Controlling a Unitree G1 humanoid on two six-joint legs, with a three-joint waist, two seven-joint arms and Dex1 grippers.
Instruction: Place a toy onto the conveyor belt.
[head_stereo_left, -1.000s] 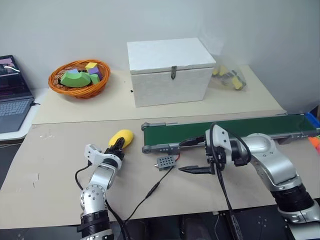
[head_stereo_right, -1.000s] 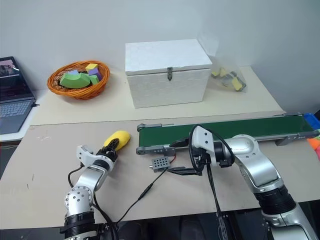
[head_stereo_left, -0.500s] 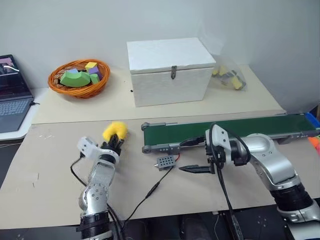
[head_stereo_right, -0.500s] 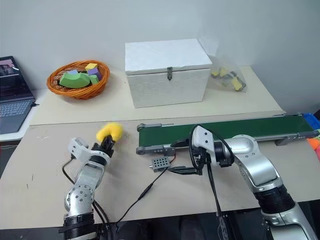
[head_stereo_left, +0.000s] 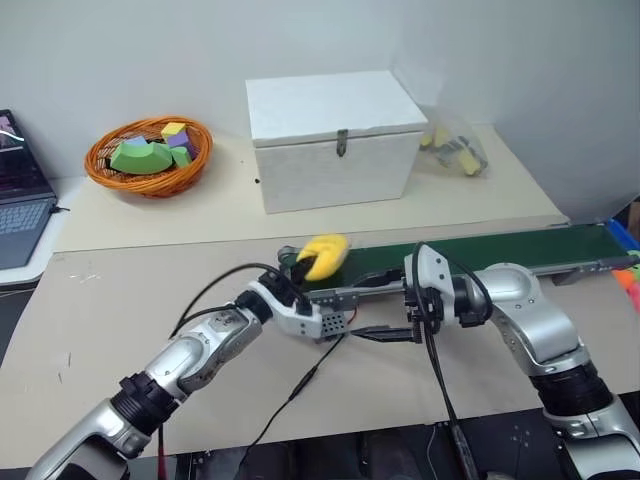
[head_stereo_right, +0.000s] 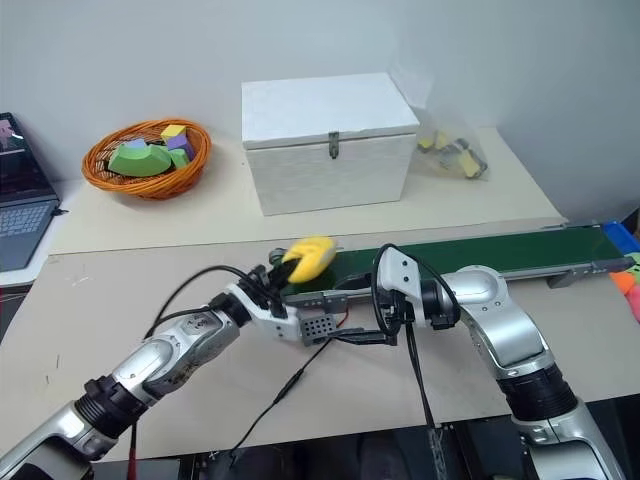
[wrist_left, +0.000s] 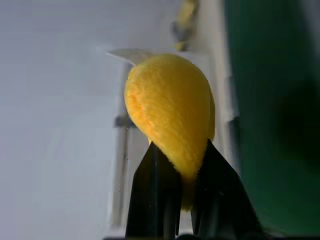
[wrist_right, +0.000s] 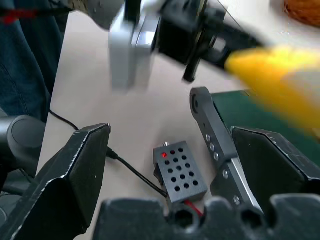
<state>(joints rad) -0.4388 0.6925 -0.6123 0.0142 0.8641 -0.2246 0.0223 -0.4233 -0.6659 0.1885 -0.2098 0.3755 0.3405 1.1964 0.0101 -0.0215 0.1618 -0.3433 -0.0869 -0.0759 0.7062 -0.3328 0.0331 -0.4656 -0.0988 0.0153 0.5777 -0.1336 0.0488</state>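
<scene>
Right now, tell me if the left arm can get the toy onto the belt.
Probably yes. The left gripper is shut on the toy, holding it just above the near end of the belt. Nothing stands between them; the right gripper sits open in front of the frame.

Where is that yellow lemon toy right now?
The yellow toy is pinched in the left gripper, held just above the left end of the green conveyor belt, in front of the white box.

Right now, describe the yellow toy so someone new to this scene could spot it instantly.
Find the long green conveyor belt in front of the white box. At its left end, the left claw holds the toy: plain bright yellow and lemon-shaped, unlike the blocks in the basket.
</scene>
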